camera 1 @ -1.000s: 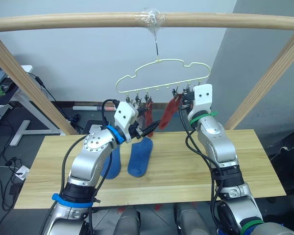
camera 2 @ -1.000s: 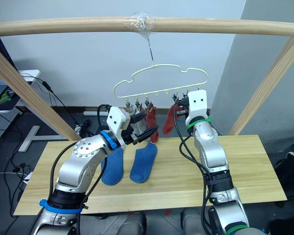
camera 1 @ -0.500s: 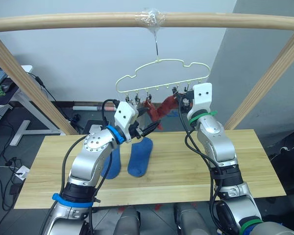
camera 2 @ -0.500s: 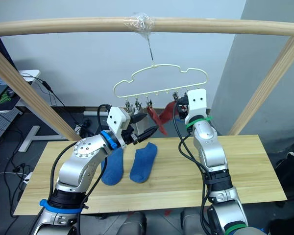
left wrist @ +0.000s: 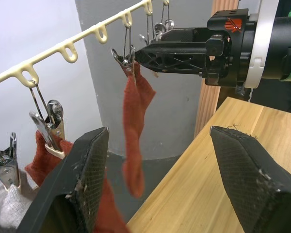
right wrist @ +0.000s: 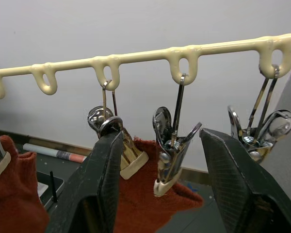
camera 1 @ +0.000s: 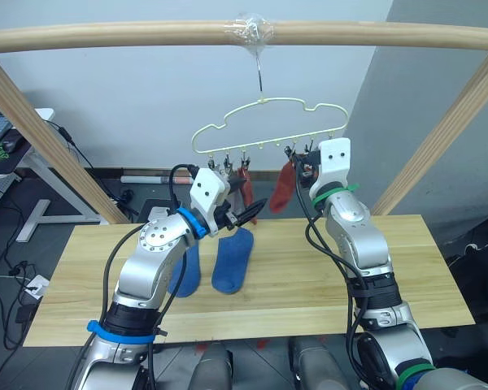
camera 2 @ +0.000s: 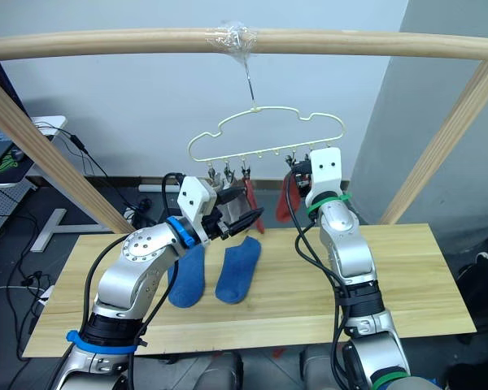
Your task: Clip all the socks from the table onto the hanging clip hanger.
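The pale yellow-green clip hanger (camera 1: 264,122) hangs from the pole by its hook. A rust-red sock (camera 1: 282,186) dangles straight down from a clip (left wrist: 126,56), touching neither gripper. A second rust-red sock (left wrist: 47,150) is clipped further along, beside a bit of grey knit (left wrist: 2,213). Two blue socks (camera 1: 232,260) (camera 1: 184,270) lie flat on the table (camera 1: 309,280). My left gripper (left wrist: 159,132) is open and empty, just left of the dangling sock. Up at the clip row my right gripper (right wrist: 161,135) is open, with two clips between its fingers.
A round wooden pole frame (camera 1: 146,34) spans overhead, with slanted legs (camera 1: 32,130) (camera 1: 447,134) at both table ends. Behind the table are a white desk (camera 1: 41,154) and floor cables. The table's right half is bare wood.
Half a second ago the rust-red sock was drawn out sideways toward my left gripper. It now hangs straight down from its clip. Both arms have hardly moved.
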You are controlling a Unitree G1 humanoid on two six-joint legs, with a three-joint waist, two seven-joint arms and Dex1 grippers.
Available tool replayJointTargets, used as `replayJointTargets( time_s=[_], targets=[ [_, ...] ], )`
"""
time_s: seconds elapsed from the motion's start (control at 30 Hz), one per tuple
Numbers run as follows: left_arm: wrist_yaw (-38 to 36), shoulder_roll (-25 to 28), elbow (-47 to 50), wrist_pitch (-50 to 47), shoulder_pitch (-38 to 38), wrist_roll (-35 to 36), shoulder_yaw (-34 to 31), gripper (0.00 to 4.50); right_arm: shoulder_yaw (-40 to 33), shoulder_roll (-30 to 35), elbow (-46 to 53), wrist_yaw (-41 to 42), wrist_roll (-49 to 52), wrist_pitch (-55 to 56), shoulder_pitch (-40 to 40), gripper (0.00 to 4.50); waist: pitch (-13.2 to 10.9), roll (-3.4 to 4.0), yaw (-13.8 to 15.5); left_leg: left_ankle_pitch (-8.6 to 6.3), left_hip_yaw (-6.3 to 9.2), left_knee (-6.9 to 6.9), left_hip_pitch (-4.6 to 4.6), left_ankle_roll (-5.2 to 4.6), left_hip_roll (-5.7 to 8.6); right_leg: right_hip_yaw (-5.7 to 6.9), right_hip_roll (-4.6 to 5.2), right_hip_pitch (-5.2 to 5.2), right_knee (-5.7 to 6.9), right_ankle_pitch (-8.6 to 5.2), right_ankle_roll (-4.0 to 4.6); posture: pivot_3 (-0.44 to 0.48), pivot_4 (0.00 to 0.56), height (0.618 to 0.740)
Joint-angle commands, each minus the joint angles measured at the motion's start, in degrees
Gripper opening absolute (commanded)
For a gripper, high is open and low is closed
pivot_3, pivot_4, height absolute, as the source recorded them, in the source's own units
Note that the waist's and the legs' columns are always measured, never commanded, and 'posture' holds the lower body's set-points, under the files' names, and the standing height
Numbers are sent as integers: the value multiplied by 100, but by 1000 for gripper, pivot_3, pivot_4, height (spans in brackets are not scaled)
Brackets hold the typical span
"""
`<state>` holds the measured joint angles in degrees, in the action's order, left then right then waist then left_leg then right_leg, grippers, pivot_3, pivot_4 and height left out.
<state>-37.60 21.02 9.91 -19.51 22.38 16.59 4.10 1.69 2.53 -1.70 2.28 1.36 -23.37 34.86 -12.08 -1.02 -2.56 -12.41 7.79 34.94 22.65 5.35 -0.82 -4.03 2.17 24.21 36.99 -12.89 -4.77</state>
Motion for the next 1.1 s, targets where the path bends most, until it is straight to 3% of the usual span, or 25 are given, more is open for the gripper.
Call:
replayJointTargets(
  time_s=[0.03,0.2,1.1],
  targets=[
    [39,-16,149,121,30,26,-80,3456,-42,-14,146,-7,8,42,106,2610,0,0,0,0,0,0,0,0,0,0,0,0,0,0,0,61,167,740],
    [50,-16,170,130,4,15,-73,3456,-42,-19,128,-19,3,23,110,1163,0,0,0,0,0,0,0,0,0,0,0,0,0,0,0,65,165,740],
    [44,-8,278,98,27,116,-97,3456,-4,-68,-421,-8,-83,218,613,1163,0,0,2,0,1,-1,0,0,0,0,0,0,0,0,1,70,173,740]
  ],
)
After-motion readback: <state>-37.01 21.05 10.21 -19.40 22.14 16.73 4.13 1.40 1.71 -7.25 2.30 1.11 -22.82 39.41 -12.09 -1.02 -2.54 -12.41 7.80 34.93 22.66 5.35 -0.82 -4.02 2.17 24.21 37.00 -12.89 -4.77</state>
